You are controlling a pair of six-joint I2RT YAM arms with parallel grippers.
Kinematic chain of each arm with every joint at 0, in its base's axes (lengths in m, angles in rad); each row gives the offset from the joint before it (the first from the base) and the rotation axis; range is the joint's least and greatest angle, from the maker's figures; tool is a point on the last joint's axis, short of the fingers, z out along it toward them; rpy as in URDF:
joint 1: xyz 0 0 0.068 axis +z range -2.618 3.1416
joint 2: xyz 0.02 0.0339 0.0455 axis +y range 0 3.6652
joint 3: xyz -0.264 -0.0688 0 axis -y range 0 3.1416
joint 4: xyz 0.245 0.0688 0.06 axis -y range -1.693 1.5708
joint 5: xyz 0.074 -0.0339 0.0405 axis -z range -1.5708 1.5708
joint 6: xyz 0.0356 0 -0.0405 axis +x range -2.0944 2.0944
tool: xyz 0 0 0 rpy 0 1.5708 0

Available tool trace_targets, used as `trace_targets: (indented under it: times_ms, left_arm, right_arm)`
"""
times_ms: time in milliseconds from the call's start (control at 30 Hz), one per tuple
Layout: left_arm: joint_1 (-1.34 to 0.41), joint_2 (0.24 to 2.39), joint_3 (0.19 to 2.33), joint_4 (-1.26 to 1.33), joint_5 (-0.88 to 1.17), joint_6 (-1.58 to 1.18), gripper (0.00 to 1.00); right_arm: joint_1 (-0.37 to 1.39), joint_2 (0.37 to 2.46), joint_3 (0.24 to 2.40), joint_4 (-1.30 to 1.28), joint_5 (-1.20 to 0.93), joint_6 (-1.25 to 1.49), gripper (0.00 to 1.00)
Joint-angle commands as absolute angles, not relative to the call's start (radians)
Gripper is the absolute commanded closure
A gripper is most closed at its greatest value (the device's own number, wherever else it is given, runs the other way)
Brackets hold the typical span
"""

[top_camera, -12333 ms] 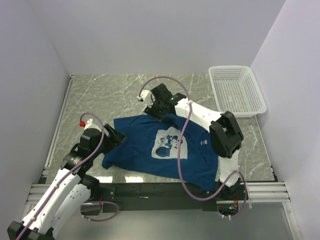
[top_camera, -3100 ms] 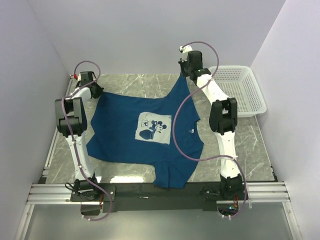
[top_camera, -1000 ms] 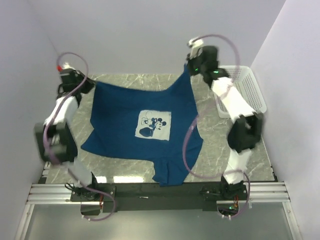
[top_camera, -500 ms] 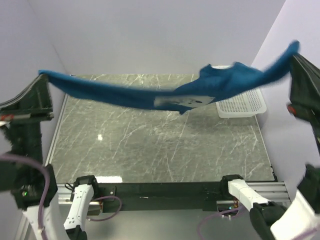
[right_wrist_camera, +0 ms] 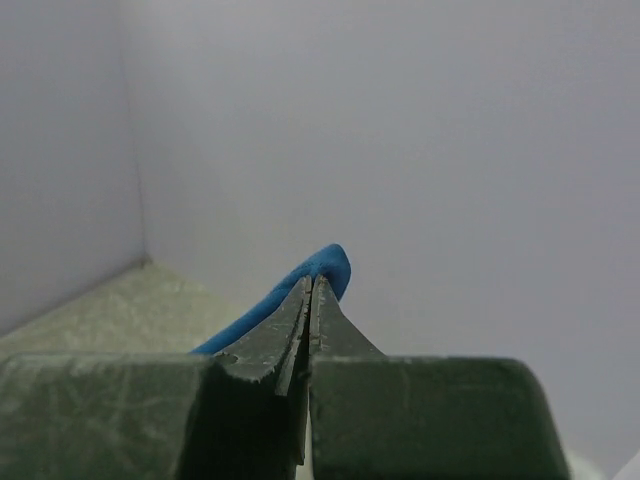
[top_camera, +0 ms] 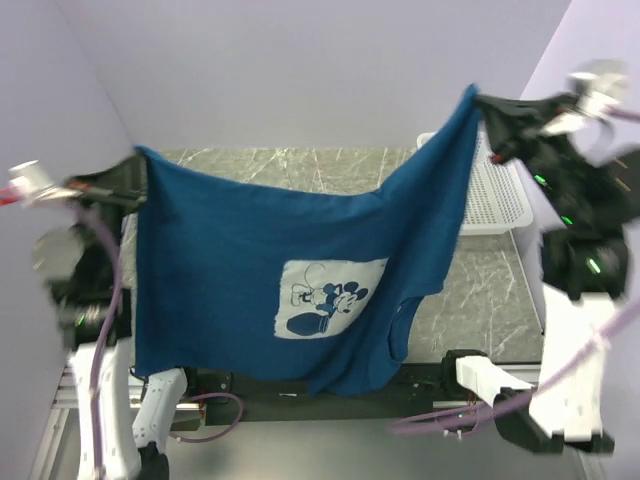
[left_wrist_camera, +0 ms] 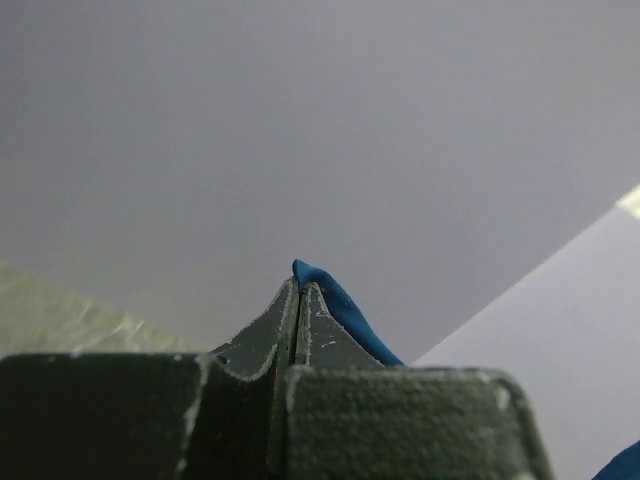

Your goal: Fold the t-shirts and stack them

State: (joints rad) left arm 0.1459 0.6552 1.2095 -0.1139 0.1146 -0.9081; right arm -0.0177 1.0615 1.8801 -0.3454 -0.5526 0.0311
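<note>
While I am pinching the blue t-shirt [top_camera: 240, 250] by two corners, it is hanging spread like a curtain across the middle of the frame, white print [top_camera: 325, 310] facing the camera. My left claw [top_camera: 135, 192] is clamping cloth at the upper left. My right claw [top_camera: 487, 108] is gripping higher at the upper right, above the white basket [top_camera: 495, 205]. Both are squeezing tight on fabric.

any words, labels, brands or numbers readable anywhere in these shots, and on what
None can be read.
The white square print on the t-shirt shows only a cartoon figure; any lettering in it is too small to tell.
The white mesh basket shows no label.
</note>
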Motion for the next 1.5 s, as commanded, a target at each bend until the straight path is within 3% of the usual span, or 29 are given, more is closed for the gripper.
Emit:
trace_targets:
  times_ms: [0,133,200,300,500,700,900,1100,1467]
  left_arm:
    - [0.143,0.750,1.003,-0.013,0.129,-0.951,0.99]
    - [0.143,0.897,0.852,0.144,0.052,-0.937,0.99]
    - [0.143,1.058,0.844,0.198,0.026,-0.924,0.99]
    - [0.143,1.340,0.918,0.236,0.008,-0.897,1.00]
    - [0.143,1.854,1.225,0.163,-0.026,-0.839,1.00]
    - [0.147,2.166,1.565,-0.030,-0.034,-0.798,1.00]
    - [0.153,2.284,1.709,-0.064,-0.009,-0.798,1.00]
    - [0.169,2.289,1.704,-0.020,0.043,-0.787,1.00]
    - [0.202,2.252,1.657,0.040,0.166,-0.752,1.00]
  right_arm:
    - [-0.025,1.121,1.712,-0.244,-0.564,0.021,1.00]
    - [0.033,1.230,1.461,-0.102,-0.578,-0.038,1.00]
    - [0.060,1.299,1.419,-0.031,-0.562,-0.067,1.00]
    - [0.120,1.571,1.433,-0.009,-0.531,-0.126,0.99]
    - [0.198,2.081,1.816,-0.178,-0.401,-0.190,0.96]
    - [0.225,2.353,2.184,-0.307,-0.218,-0.186,0.96]
    - [0.224,2.393,2.215,-0.267,-0.167,-0.186,0.96]
    - [0.219,2.370,2.204,-0.278,-0.224,-0.156,0.96]
    - [0.215,2.062,1.856,-0.180,-0.458,-0.137,0.96]
